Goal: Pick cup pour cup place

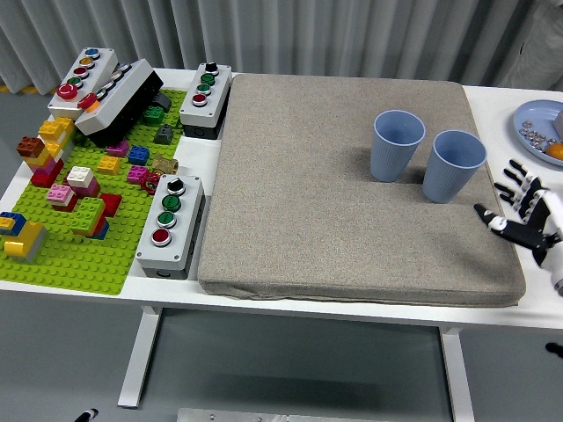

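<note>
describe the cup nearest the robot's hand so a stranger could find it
On the grey mat covering the table's middle stand two blue cups. The right cup is nearer the mat's right edge, beside the open right hand, and closer to the front than the left cup.

Bare mat [299, 193] left of cups [426, 159]

I see two light blue cups standing upright and open-mouthed on the right part of the grey mat. The left cup [397, 144] sits slightly farther back; the right cup [453, 164] is just beside it, apart, nearer the mat's right edge. I cannot tell their contents.
</note>
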You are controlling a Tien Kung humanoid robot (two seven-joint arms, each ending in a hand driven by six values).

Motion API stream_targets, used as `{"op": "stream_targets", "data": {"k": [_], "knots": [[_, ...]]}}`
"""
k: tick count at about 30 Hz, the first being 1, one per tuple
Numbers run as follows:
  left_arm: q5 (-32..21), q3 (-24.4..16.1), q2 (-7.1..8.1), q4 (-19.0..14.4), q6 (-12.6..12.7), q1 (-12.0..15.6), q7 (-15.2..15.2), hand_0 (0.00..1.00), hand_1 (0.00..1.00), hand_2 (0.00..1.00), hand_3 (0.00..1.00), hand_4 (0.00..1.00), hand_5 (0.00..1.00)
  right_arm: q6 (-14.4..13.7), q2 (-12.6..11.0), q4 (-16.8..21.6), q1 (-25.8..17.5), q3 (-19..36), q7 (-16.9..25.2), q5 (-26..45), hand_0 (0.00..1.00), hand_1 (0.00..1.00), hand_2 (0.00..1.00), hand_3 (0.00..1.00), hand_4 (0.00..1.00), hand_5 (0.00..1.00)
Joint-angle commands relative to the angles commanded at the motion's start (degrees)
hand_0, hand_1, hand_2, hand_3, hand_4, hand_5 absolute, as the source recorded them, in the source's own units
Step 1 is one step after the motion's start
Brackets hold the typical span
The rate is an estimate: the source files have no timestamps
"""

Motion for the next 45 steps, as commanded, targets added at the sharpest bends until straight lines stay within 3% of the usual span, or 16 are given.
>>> {"op": "stream_targets", "data": {"k": [8, 17, 26, 34, 44, 45], "knots": [[0.9, -1.61, 0.79, 0.0, 0.52, -0.78, -0.34, 0.849, 0.801, 0.88, 0.788, 0.637, 0.988, 0.58, -2.33, -4.13, 6.81, 5.82, -0.59, 2.03, 0.939, 0.867, 0.947, 0.964, 0.807, 0.039], [0.49, -1.27, 0.56, 0.0, 0.73, -1.27, -0.6, 0.848, 0.805, 0.883, 0.788, 0.638, 0.988, 0.65, -0.39, -9.31, 15.82, 10.36, -0.79, 1.73, 0.937, 0.859, 0.934, 0.956, 0.808, 0.044], [-0.02, -0.48, 0.31, 0.0, 0.49, -1.5, -0.34, 0.848, 0.805, 0.884, 0.788, 0.638, 0.987, 0.78, 0.82, -15.63, 24.46, 9.75, -0.68, 2.37, 0.936, 0.86, 0.931, 0.953, 0.806, 0.047], [-0.43, -0.15, 0.22, 0.0, 0.48, -1.4, -0.33, 0.847, 0.804, 0.883, 0.788, 0.637, 0.987, 0.82, 1.3, -18.89, 27.27, 10.56, -0.57, 2.3, 0.935, 0.857, 0.924, 0.95, 0.805, 0.051], [-0.96, 0.31, 0.17, 0.0, 0.53, -1.25, -0.38, 0.848, 0.805, 0.885, 0.788, 0.637, 0.988, 0.53, 1.85, -18.95, 27.25, 10.18, -0.41, 2.94, 0.935, 0.854, 0.919, 0.948, 0.806, 0.057], [-0.99, 0.35, 0.18, 0.0, 0.52, -1.22, -0.38, 0.847, 0.806, 0.886, 0.789, 0.637, 0.987, 0.37, 1.97, -18.94, 27.3, 10.04, -0.32, 3.4, 0.934, 0.851, 0.882, 0.924, 0.798, 0.07]]}}
